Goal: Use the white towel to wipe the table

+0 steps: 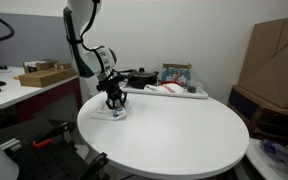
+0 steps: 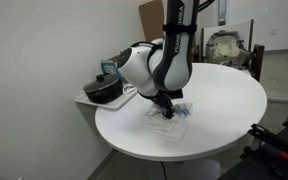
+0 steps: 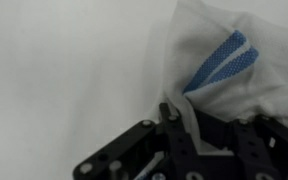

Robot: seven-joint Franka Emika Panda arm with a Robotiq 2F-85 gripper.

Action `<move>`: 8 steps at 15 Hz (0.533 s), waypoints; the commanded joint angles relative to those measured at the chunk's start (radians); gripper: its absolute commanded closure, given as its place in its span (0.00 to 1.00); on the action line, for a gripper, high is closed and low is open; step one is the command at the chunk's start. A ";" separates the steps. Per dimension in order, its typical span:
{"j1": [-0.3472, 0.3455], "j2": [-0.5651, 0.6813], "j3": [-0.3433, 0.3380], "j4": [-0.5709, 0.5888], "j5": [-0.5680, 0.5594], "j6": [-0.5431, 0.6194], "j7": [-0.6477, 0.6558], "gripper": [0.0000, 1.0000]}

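Note:
The white towel (image 3: 229, 70) has blue stripes and lies on the round white table (image 1: 174, 135). In both exterior views it sits near the table's edge, under the arm: towel (image 1: 117, 111), towel (image 2: 169, 122). My gripper (image 3: 209, 125) is pressed down on it, with towel cloth bunched between the black fingers. It also shows in both exterior views, gripper (image 1: 115, 100) and gripper (image 2: 165, 106), held low over the towel. The fingertips are partly hidden by the cloth.
A black pot (image 2: 106, 90) sits on the tray at the table's edge. A tray with items (image 1: 174, 88) lies at the table's far edge. Cardboard boxes (image 1: 276, 60) stand beyond it. A workbench with tools (image 1: 24, 80) is to the side.

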State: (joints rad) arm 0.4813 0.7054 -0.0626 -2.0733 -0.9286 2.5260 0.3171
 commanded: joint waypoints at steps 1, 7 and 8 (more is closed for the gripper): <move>0.004 0.059 0.052 0.038 -0.081 -0.006 0.044 0.94; -0.079 0.006 0.069 -0.090 -0.094 -0.038 0.039 0.94; -0.094 -0.007 0.063 -0.119 -0.103 -0.039 0.040 0.94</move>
State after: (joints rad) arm 0.4486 0.6952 -0.0038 -2.0982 -0.9992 2.4798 0.3361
